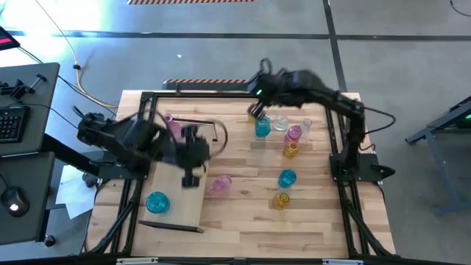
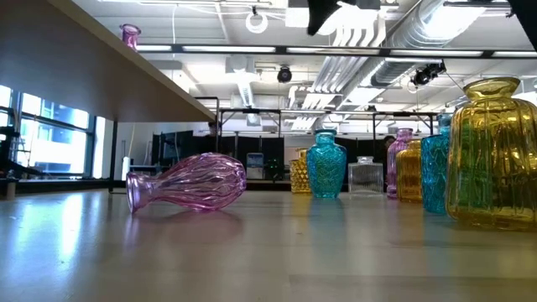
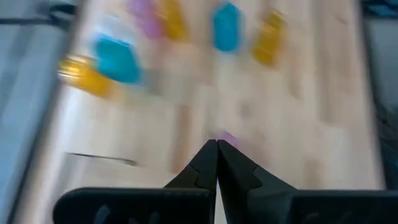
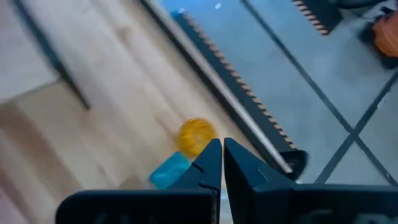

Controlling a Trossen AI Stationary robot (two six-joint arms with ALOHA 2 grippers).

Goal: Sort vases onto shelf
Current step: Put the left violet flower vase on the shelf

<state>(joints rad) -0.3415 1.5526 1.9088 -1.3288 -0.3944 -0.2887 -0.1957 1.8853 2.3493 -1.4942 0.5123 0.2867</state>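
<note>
Landmark: the shelf (image 1: pixel 175 193), a light-wood board raised above the left part of the table (image 1: pixel 243 221). Left to right: a teal vase (image 1: pixel 157 201) stands on the shelf's near end and a pink vase (image 1: pixel 173 125) at its far end; a second pink vase (image 1: pixel 218 184) lies on its side on the tabletop just beside the shelf's right edge; the rest of the vases (image 1: pixel 283 140), teal, clear, pink and amber, stand well to the right of the shelf. Left gripper (image 1: pixel 193 179) hangs over the shelf's right edge, fingers pressed together, holding nothing; wrist view shows the tips meeting with a pink blur just past them. Judgement: the toppled pink vase looks like the nearest next pick; to do it well, open the jaws before descending, approach across the narrow neck or the ribbed body so the round glass cannot roll away, close gently. Left arm reaches high across the shelf from its left side. Right gripper (image 1: pixel 257 107), also closed and empty, hovers far right of the shelf, beyond the group's far end; its arm arches in from the table's right edge
</note>
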